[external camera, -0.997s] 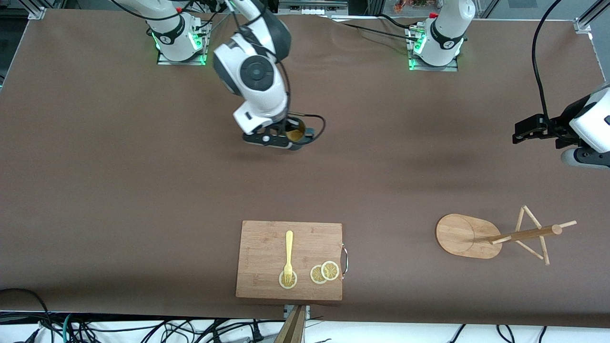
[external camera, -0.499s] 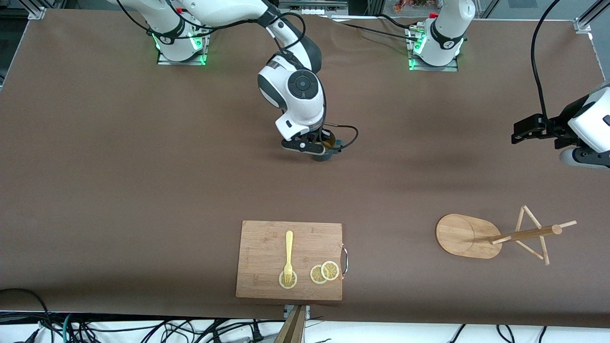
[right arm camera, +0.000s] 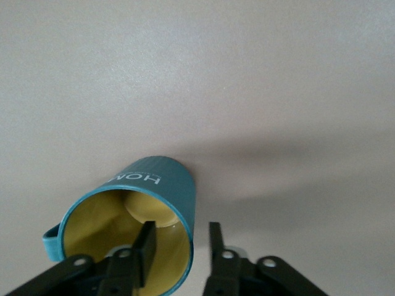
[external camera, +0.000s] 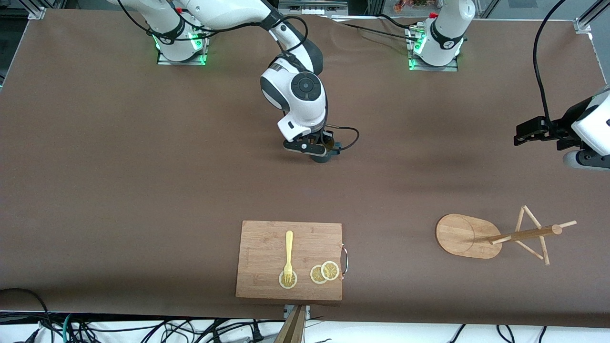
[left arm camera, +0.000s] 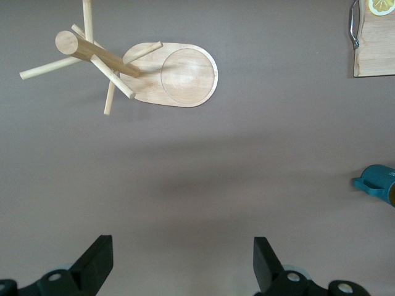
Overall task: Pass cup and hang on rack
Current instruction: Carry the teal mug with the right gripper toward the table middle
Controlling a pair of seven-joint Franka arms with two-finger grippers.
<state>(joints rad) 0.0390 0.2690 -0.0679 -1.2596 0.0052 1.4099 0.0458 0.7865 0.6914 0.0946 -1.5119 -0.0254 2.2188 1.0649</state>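
The cup (external camera: 326, 155), a dark teal mug with a yellow inside, stands upright on the brown table about midway between the two bases. My right gripper (external camera: 320, 146) is directly over it and hides most of it. In the right wrist view the right gripper (right arm camera: 181, 229) is open and straddles the cup (right arm camera: 162, 182): one finger inside, one outside, neither touching the wall. The cup's handle (right arm camera: 52, 239) sticks out to one side. The rack (external camera: 524, 234) stands toward the left arm's end, nearer the front camera. My left gripper (external camera: 523, 134) waits open above the table near that end; the left wrist view shows the left gripper (left arm camera: 183, 245), the rack (left arm camera: 179, 74) and the cup (left arm camera: 378, 182).
A bamboo cutting board (external camera: 267, 238) lies near the table's front edge, with a yellow fork (external camera: 288, 252) and lemon slices (external camera: 324, 272) on it. Its corner and metal handle show in the left wrist view as well, the board (left arm camera: 376, 55). Cables hang past the front edge.
My right arm carried the cup toward the left arm's end and came down to the table. Its fingers then parted from the cup's wall. The left arm barely moved.
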